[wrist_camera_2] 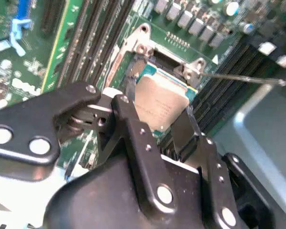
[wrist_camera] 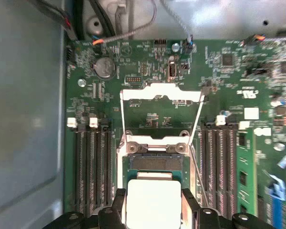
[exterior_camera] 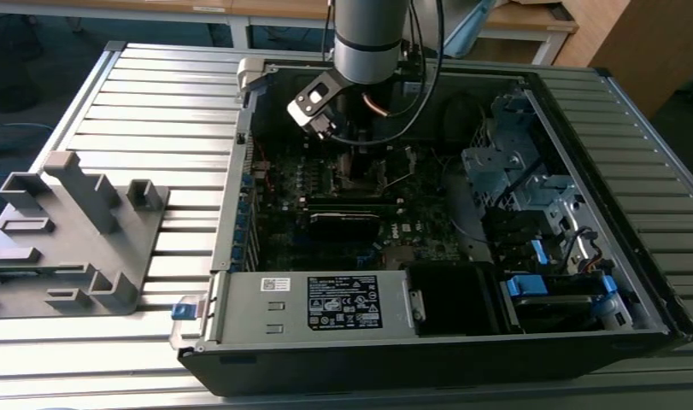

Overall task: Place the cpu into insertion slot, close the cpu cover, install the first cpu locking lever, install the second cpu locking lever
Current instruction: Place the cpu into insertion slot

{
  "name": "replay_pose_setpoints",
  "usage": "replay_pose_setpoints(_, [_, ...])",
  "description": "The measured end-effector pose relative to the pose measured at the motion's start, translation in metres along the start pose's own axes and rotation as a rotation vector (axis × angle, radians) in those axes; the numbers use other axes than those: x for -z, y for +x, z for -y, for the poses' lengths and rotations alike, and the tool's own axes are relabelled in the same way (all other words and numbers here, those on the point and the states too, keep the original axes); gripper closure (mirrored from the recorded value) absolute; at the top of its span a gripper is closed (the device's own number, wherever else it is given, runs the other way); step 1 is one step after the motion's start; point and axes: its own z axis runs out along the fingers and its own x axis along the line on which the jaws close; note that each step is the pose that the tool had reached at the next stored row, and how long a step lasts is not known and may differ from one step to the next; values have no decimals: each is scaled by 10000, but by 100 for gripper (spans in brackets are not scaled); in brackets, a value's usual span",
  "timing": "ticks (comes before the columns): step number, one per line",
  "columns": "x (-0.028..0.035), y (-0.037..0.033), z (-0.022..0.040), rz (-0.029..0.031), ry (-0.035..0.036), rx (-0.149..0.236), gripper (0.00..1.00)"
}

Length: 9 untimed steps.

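The end effector (wrist_camera_2: pixel 155 106) is clenched on the cpu (wrist_camera: pixel 153 200), its two fingers (wrist_camera_2: pixel 128 124) pressing two opposite edges so the chip's pale metal top faces the cameras. The relation that counts is cpu to insertion slot (wrist_camera: pixel 155 163). In the first wrist view the chip covers the slot's nearer part, while a dark strip of open recess shows beyond it, on the side toward the hinge. It looks short of squarely seated, and whether it touches the slot cannot be told. The chip is square, so no long axis matters; its edges run roughly parallel to the slot's rim. The cpu cover (wrist_camera: pixel 162 92) stands swung open past the hinge, raised at an angle over the motherboard (wrist_camera: pixel 229 86) toward the coin cell (wrist_camera: pixel 105 67), leaving the slot uncovered. A thin locking lever (wrist_camera_2: pixel 238 78) stands away from one corner of the slot. Room is tight, with memory slots (wrist_camera: pixel 91 167) flanking the slot on both sides just beside the fingers. The arm (exterior_camera: pixel 369 38) reaches down near the far edge of the open computer case (exterior_camera: pixel 437 354), which lies on the slatted metal surface (exterior_camera: pixel 152 94).
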Motion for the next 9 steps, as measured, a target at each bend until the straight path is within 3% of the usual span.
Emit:
replay_pose_setpoints(1, [0,0,0,-1,-31,1,46])
replay_pose_setpoints(9, [0,0,-12,-1,-31,0,46])
